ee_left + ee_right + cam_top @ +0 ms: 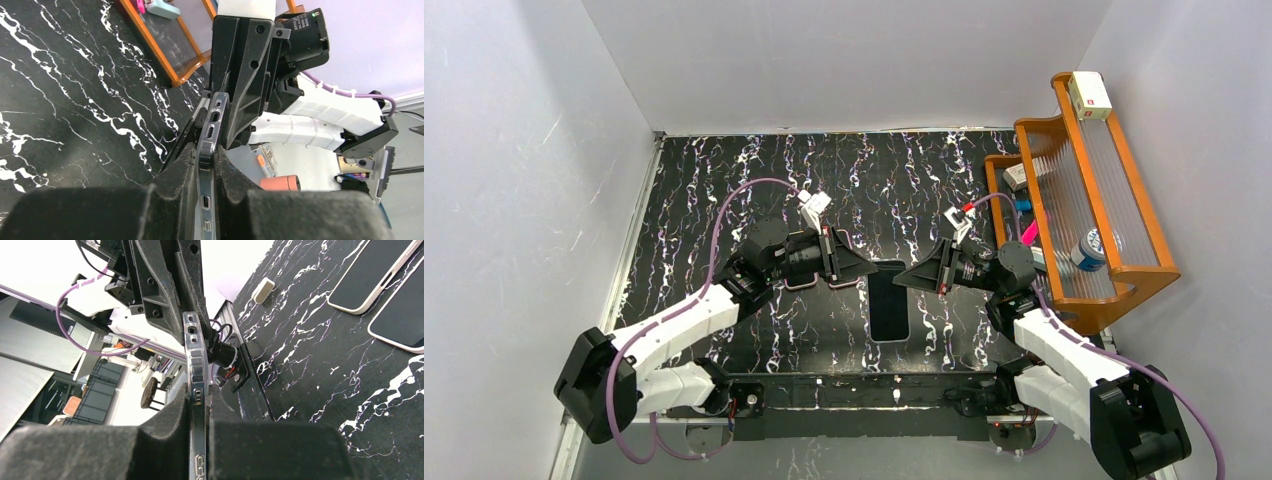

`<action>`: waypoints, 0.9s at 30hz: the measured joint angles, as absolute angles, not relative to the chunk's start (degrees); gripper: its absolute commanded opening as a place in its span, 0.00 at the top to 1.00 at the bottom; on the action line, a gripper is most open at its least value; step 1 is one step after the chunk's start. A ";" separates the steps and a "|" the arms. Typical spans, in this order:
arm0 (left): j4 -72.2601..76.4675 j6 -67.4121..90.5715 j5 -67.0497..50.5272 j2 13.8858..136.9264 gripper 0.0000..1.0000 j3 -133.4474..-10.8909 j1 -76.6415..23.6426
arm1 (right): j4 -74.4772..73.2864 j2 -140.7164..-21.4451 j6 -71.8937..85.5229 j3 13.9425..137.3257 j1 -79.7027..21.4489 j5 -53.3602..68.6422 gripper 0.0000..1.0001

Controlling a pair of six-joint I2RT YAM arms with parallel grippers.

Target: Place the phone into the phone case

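A dark phone (pixel 888 305) is held flat, screen up, at the table's middle, well above the black marbled top. My left gripper (pixel 864 270) is shut on its left long edge and my right gripper (pixel 902 277) on its right long edge, facing each other. In the left wrist view the gripper (pixel 206 150) pinches the phone's glossy edge (pixel 212 125), which shows button cut-outs. The right wrist view shows the same for the right gripper (pixel 200 395) and the edge (pixel 194 355). I cannot tell whether a clear case wraps the phone.
Two more phones in pale cases (pixel 372 272) (pixel 400 315) lie on the table, mostly under the left arm in the top view (pixel 799 285). An orange rack (pixel 1114 270) with a white box (pixel 1089 95) and a can (pixel 1089 248) stands at the right.
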State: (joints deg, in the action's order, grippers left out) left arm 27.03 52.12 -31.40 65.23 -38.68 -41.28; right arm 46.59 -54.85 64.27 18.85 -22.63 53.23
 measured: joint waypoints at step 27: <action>23.29 53.63 -30.65 63.94 0.48 -34.83 -41.21 | 52.95 -60.14 70.87 18.85 -22.90 42.46 0.99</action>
